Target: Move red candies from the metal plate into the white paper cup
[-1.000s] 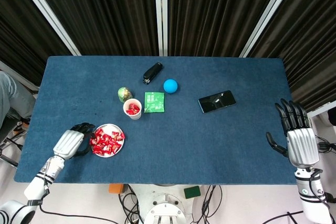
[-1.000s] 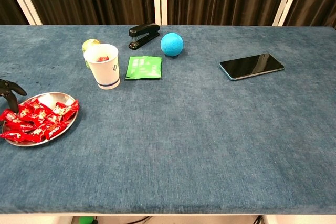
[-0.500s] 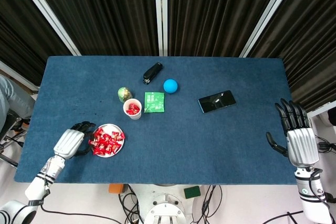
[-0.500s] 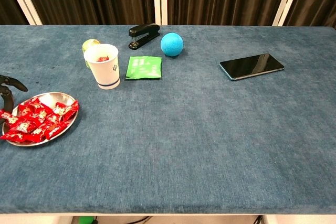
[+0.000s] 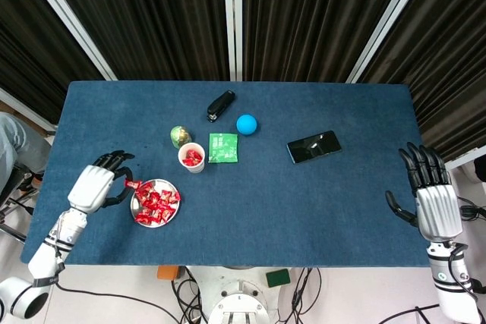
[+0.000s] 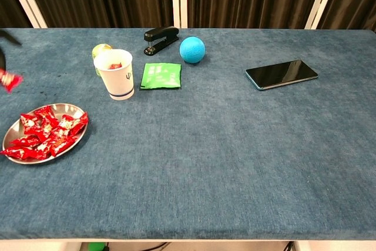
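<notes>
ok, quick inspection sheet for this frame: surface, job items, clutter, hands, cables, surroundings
Surface: blue cloth table, flat.
Job's things: metal plate near the left front edge, heaped with red candies; white cup behind it, upright, a few candies already inside.
Clutter: green packet, blue ball, black stapler, phone, a small greenish-gold round thing beside the cup.
Hands: left hand raised left of the plate, pinching one candy; right hand at the right edge, fingers spread, holding nothing.
Cables: some under the front edge, off the table.
Surroundings: dark curtains behind; a person's knee at far left.
</notes>
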You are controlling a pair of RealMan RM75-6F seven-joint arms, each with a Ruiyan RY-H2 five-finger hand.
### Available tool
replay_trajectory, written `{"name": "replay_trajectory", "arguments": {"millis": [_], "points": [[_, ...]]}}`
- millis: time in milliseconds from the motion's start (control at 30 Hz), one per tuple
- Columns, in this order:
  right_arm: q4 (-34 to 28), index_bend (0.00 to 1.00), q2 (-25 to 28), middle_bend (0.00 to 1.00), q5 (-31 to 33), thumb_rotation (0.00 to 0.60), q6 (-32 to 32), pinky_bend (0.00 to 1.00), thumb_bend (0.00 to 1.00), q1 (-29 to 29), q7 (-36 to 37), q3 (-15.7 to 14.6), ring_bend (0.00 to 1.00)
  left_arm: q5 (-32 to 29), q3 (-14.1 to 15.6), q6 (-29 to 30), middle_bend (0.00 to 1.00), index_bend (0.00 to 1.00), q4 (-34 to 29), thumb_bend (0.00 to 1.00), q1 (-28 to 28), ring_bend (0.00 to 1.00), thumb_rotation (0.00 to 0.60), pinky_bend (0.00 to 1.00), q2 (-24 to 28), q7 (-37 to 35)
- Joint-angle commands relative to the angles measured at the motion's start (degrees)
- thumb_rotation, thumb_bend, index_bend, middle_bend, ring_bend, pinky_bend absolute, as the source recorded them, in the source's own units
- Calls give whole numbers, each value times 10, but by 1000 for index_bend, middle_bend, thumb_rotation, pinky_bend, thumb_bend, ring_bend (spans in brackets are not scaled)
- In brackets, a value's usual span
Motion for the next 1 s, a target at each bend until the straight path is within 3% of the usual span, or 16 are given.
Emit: {"name": "replay_trajectory", "arguments": {"millis": [33, 200, 400, 1000], "points": [[2, 0, -1, 0, 0, 600, 1, 0, 317, -1, 3, 0, 0, 0, -28, -13, 210, 552, -34, 371, -32, 118, 600, 210, 17, 13], [4, 0, 1, 0, 1, 600, 5, 0, 317, -3, 9, 0, 0, -23, -60, -61, 211, 559, -42, 372, -79, 118, 600, 210, -4, 29], [6, 0, 7, 0, 5, 600, 8, 0, 317, -6, 16, 2, 0, -50, -79, -108, 211, 560, -12, 372, -120, 118, 600, 210, -47, 31], [14, 0, 8, 0, 14, 600, 2, 0, 317, -3, 28, 6, 0, -81, -85, -144, 220, 500, 66, 372, -166, 118, 600, 215, -119, 41]]}}
